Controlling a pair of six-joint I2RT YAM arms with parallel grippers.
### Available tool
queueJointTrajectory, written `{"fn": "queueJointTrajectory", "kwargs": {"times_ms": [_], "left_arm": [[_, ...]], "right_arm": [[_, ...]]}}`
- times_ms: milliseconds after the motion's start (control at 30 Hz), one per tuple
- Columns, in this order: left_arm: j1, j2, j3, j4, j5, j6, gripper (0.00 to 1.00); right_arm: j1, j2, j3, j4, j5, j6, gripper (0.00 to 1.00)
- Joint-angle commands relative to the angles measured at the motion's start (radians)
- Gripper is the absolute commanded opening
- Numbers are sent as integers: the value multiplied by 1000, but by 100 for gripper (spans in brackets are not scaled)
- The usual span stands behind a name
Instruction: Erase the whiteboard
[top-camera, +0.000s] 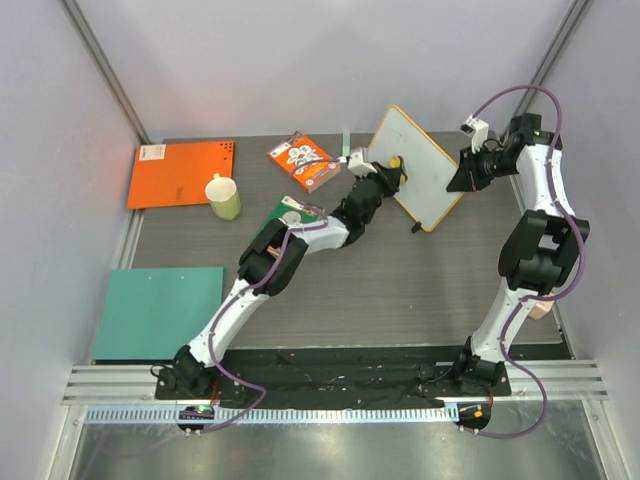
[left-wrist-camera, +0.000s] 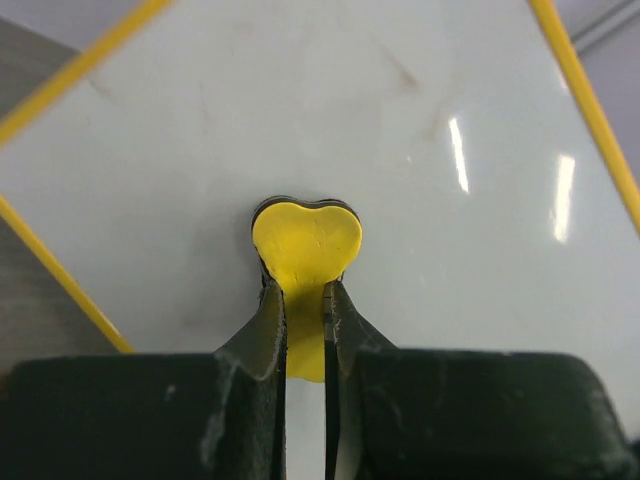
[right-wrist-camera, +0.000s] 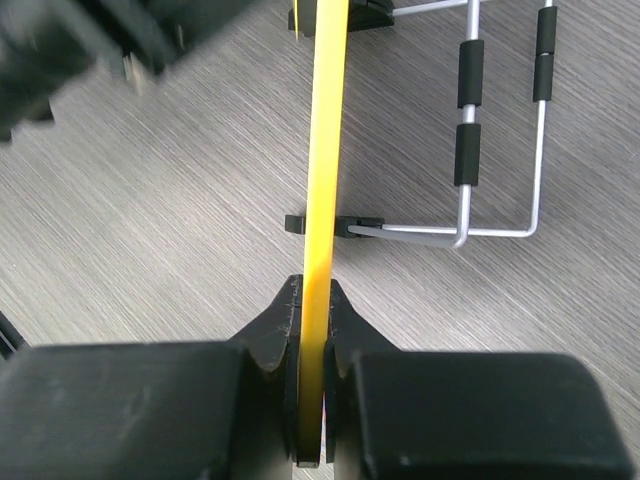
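Note:
The whiteboard (top-camera: 420, 165), white with a thin yellow frame, stands tilted at the back right of the table; its face (left-wrist-camera: 300, 120) looks blank apart from faint smudges. My left gripper (top-camera: 392, 170) is shut on a small yellow heart-shaped eraser (left-wrist-camera: 305, 240) and presses it against the board's face. My right gripper (top-camera: 462, 180) is shut on the board's yellow frame edge (right-wrist-camera: 322, 150), seen edge-on in the right wrist view. The board's black foot (right-wrist-camera: 295, 223) and wire stand (right-wrist-camera: 465, 160) rest on the table.
An orange sheet (top-camera: 182, 172) lies at the back left, a pale mug (top-camera: 224, 196) beside it. A small printed box (top-camera: 304, 160) and a green item (top-camera: 290, 215) lie near the left arm. A teal sheet (top-camera: 158, 312) lies at the front left.

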Motion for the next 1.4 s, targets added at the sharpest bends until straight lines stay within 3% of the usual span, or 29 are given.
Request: {"fn": "queueJointTrajectory", "kwargs": {"times_ms": [0,367,567,767,900,1133,1367], "left_arm": [[40,47,94,11,-3,29,0],[-66,6,-22,72,95,40,0],[-144,-42,-174,132,67,22,0],[-150,-63,-211,136,48,1,0],[-127,-63,-159,107,-11,43,0],[8,-36,-47,32,-46,61,0],[89,-17,33,-83,-29,90,0]], "right_arm": [[63,74,-80,-337,65,-160,1],[61,80,-59,-345,56,-154,1],[61,72,-59,-345,48,-151,1],[61,72,-59,-343,39,-150,1],[61,67,-60,-345,39,-148,1],[61,55,-66,-345,57,-151,1],[60,61,-60,-354,47,-157,1]]}}
